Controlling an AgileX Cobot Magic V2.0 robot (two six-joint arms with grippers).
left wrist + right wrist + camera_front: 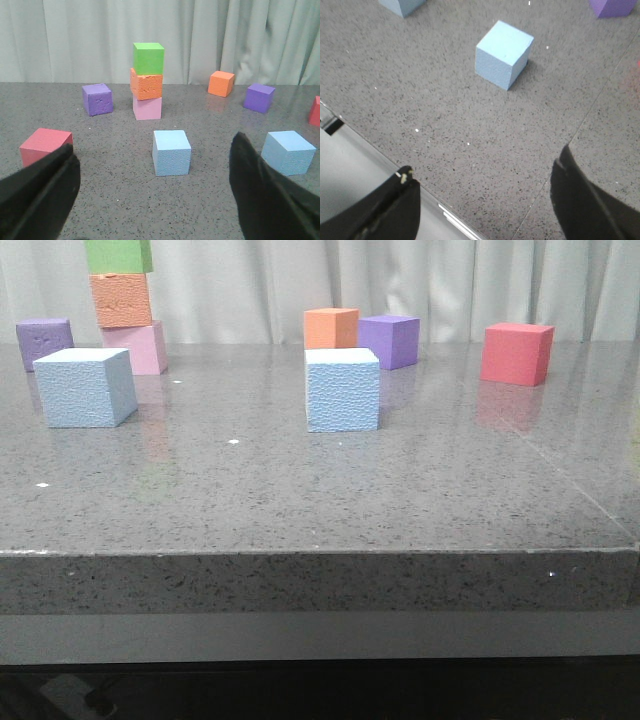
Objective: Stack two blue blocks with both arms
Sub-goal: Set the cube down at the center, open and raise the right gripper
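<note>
Two pale blue blocks stand apart on the grey table, one at the left (pixel 85 388) and one near the middle (pixel 342 390). Neither arm appears in the front view. In the left wrist view my left gripper (pixel 153 145) is open and empty. The left blue block (pixel 171 152) lies ahead of it, centred between the fingers (pixel 45 190), and the other blue block (pixel 288 152) sits off to one side. My right gripper (pixel 485 161) is open and empty above the table's front edge (pixel 370 150). The middle blue block (pixel 503 54) lies well ahead of it.
A green, orange and pink stack (pixel 125 305) stands behind the left blue block, with a purple cube (pixel 44 342) beside it. Orange (pixel 331 328) and purple (pixel 389 340) cubes sit behind the middle block, a red cube (pixel 517 353) at the right. Another red cube (pixel 45 145) lies near my left finger.
</note>
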